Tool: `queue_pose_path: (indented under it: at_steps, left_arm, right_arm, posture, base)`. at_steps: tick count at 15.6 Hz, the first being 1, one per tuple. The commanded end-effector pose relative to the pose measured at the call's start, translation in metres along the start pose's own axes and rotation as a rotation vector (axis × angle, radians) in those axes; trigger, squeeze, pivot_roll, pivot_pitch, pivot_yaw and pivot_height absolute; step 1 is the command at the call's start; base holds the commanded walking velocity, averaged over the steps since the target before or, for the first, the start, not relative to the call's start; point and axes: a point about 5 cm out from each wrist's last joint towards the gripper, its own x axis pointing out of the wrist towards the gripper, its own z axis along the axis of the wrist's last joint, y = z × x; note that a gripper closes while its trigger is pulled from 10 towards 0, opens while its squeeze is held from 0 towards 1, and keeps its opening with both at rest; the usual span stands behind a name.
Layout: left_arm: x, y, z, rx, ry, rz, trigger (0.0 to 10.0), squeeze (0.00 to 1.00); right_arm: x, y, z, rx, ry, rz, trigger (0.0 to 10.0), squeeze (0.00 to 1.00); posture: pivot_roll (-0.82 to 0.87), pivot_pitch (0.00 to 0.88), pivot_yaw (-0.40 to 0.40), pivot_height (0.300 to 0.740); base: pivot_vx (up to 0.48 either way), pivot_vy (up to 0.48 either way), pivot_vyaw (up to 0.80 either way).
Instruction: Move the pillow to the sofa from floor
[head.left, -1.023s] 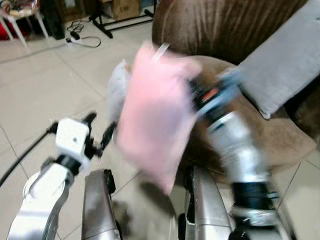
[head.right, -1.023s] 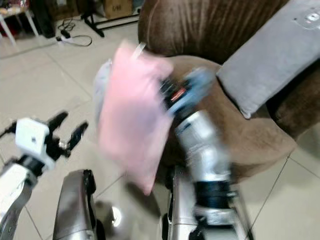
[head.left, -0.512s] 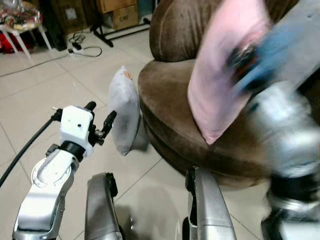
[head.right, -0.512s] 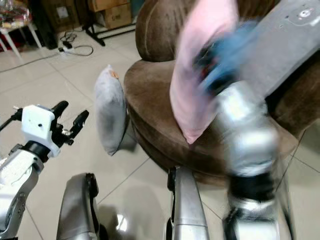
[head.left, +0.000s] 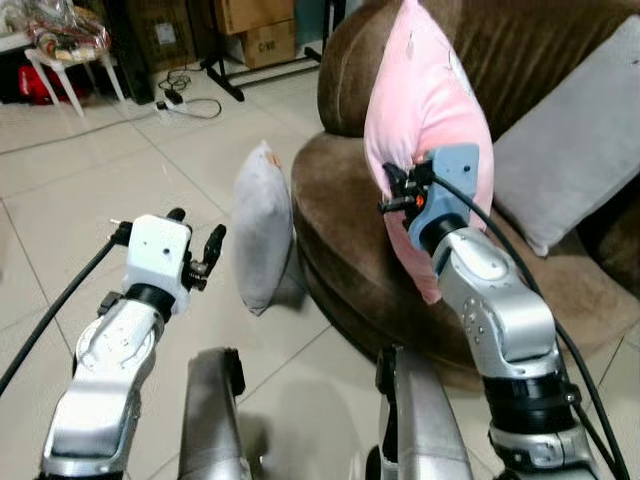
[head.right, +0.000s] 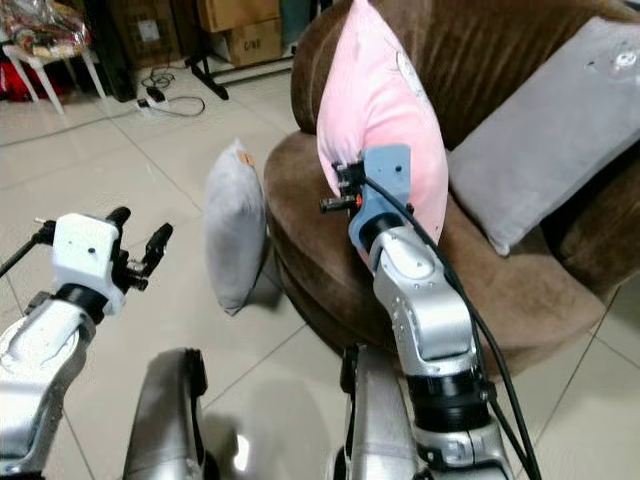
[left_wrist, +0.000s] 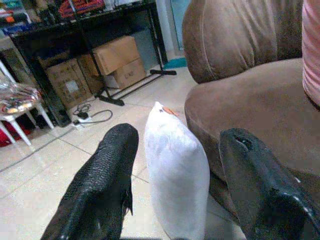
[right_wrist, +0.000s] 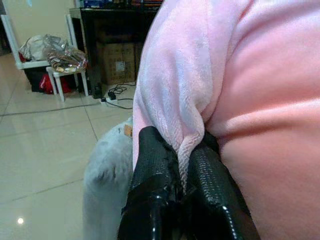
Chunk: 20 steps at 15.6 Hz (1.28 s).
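The right tool (right_wrist: 182, 175) is clamped on a fold of the pink pillow (head.left: 425, 120), holding it upright above the front edge of the brown sofa (head.left: 370, 200) seat; its lower corner seems clear of the cushion, though the arm hides that spot. The left tool (left_wrist: 175, 180) hangs open and empty over the floor (head.left: 90, 190), facing a grey pillow (head.left: 262, 230) that stands on the floor against the sofa's front. Another grey cushion (head.left: 575, 160) leans on the sofa's backrest.
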Motion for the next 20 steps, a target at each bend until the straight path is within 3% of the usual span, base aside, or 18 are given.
queue_pose_path:
  at_steps: [1, 11, 20]
  left_arm:
    - [0.002, -0.004, -0.001, 0.016, 0.008, -0.009, 10.0, 0.0]
    - [0.001, 0.001, -0.002, -0.035, 0.009, 0.049, 10.0, 0.0]
    - [0.002, 0.002, 0.001, -0.033, -0.006, 0.04, 10.0, 0.0]
  right_arm:
    - [-0.003, -0.009, -0.011, 0.005, 0.043, -0.051, 10.0, 0.0]
    - [-0.019, -0.012, -0.023, 0.069, 0.051, -0.073, 10.0, 0.0]
    - [-0.021, -0.015, -0.025, 0.092, 0.056, -0.087, 10.0, 0.0]
  posture:
    - [-0.09, 0.0, -0.019, 0.536]
    - [-0.09, 0.0, -0.008, 0.636]
    - [-0.09, 0.0, -0.003, 0.721]
  base:
    - [0.0, 0.0, 0.0]
    - [0.0, 0.0, 0.0]
    - [0.0, 0.0, 0.0]
